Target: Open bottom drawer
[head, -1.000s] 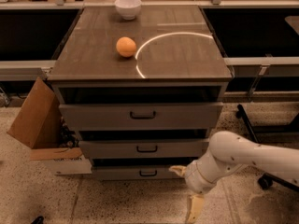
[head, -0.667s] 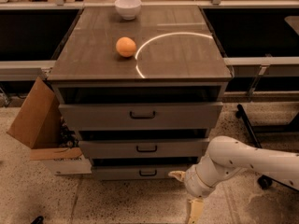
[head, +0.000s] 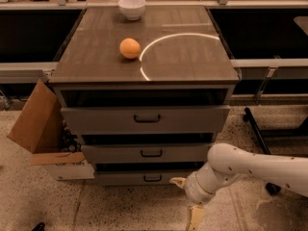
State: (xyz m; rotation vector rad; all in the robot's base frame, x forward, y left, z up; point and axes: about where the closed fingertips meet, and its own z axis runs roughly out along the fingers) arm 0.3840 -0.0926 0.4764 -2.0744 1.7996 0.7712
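Observation:
The bottom drawer (head: 124, 178) is the lowest and narrowest grey front of the cabinet, with a small dark bar handle (head: 152, 178). It looks pushed in, level with the two drawers above. My gripper (head: 186, 200) hangs at the end of the white arm (head: 250, 167), low in front of the drawer's right end, to the right of and below the handle. One cream fingertip (head: 177, 181) lies close to the drawer front, the other (head: 195, 218) points down at the floor. The gripper is open and holds nothing.
The middle drawer (head: 149, 153) and top drawer (head: 144, 119) sit flush above. An orange (head: 130, 48) and a white bowl (head: 132, 7) sit on the cabinet top. An open cardboard box (head: 41, 129) leans at the cabinet's left. A dark wheeled stand leg (head: 257, 134) is on the right.
The arm's elbow has shifted a little to the left, toward the cabinet. The gripper has stayed low by the bottom drawer's right end. The drawers have not moved.

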